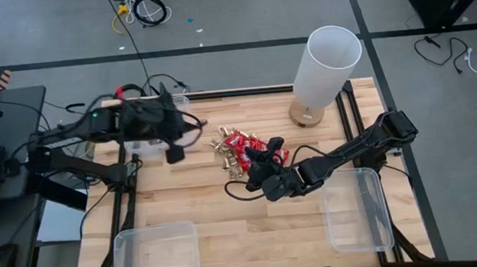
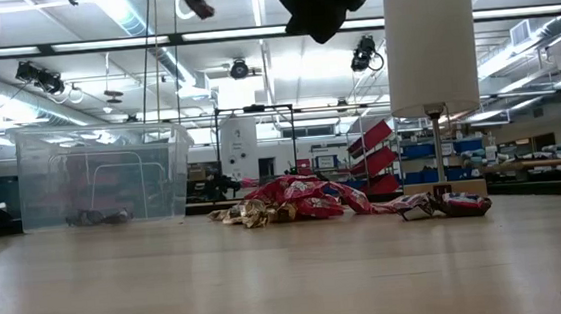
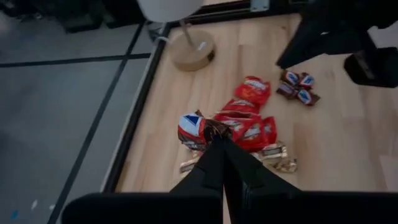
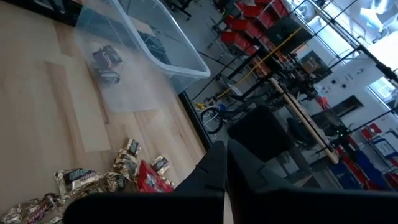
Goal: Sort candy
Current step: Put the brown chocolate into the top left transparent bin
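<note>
High view shows the candy lying in a heap near the middle of the bench, beside a white lamp. Left gripper hangs just beside a clear bin at the far left edge, its jaws pinching a dark mini bar. Right gripper is above the heap, its jaws pressed together on nothing. A few dark bars lie inside this far bin.

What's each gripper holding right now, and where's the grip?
Left gripper: shut on a dark mini bar, pinched at one end of its wrapper. Right gripper: shut, nothing visible between its fingers, above the candy pile.
</note>
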Tool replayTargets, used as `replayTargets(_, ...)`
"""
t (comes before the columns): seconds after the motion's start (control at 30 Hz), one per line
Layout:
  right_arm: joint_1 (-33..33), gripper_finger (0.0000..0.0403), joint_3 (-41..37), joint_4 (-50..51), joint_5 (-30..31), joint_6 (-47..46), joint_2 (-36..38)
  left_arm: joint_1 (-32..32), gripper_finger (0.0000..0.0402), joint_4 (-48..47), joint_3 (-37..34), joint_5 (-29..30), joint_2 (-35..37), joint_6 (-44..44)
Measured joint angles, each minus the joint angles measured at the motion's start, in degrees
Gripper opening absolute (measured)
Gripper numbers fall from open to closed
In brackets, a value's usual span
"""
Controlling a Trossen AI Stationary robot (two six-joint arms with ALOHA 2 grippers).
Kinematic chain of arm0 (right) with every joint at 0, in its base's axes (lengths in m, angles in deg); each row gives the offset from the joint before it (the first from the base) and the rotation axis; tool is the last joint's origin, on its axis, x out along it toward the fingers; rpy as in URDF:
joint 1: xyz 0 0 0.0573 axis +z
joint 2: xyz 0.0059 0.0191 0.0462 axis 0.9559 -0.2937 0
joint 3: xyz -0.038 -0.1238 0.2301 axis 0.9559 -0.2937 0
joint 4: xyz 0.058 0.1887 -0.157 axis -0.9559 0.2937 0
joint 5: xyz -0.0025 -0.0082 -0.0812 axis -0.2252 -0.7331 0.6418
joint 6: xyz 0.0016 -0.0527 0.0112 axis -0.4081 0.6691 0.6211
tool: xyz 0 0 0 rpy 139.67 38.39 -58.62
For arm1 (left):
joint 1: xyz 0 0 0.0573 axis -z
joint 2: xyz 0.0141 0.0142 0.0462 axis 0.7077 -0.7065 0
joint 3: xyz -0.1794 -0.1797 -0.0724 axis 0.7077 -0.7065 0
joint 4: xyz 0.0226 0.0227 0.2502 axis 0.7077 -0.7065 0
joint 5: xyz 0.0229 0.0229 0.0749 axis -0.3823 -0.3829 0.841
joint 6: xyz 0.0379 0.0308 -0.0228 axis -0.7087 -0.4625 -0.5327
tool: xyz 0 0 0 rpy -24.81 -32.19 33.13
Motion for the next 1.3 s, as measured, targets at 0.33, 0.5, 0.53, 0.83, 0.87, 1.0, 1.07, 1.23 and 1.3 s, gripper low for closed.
replayTargets(0.33, -0.30, 0.0000, 0.00, 0.44, -0.09, -0.48, 0.01, -12.02, 0.0000, -8.62, 0.33, -0.58, 2.86, -0.08)
replayTargets(0.5, -0.82, 0.0003, 0.00, 0.44, -0.14, -0.43, 0.01, -18.82, 0.0000, -12.86, 0.28, -3.74, 2.61, -0.38)
replayTargets(0.53, -0.92, 0.0004, 0.00, 0.44, -0.15, -0.43, 0.02, -20.16, 0.0000, -13.68, 0.26, -4.41, 2.57, -0.54)
replayTargets(0.83, -1.86, 0.0002, 0.00, 0.45, -2.31, -0.60, 0.00, -32.16, 0.0000, -18.34, 0.26, -14.87, 1.13, -5.33)
replayTargets(0.87, -1.92, 0.0001, 0.00, 0.44, -2.35, -0.61, 0.02, -33.53, 0.0000, -18.95, 0.26, -15.94, 0.64, -6.18)
replayTargets(1.0, -2.02, 0.0000, 0.00, 0.44, -2.75, -0.61, 0.02, -38.57, 0.0000, -20.77, 0.26, -21.28, -1.67, -9.06)
replayTargets(1.07, -1.99, 0.0002, 0.00, 0.44, -2.78, -0.61, 0.02, -40.99, 0.0000, -21.62, 0.26, -24.46, -3.07, -11.04)
replayTargets(1.23, -1.99, 0.0003, 0.00, 0.44, -2.80, -0.63, 0.02, -46.18, 0.0000, -24.10, 0.26, -30.16, -7.24, -15.01)
replayTargets(1.3, -1.99, 0.0002, 0.00, 0.44, -2.80, -0.63, 0.02, -47.99, 0.0000, -24.16, 0.26, -30.80, -9.09, -15.68)
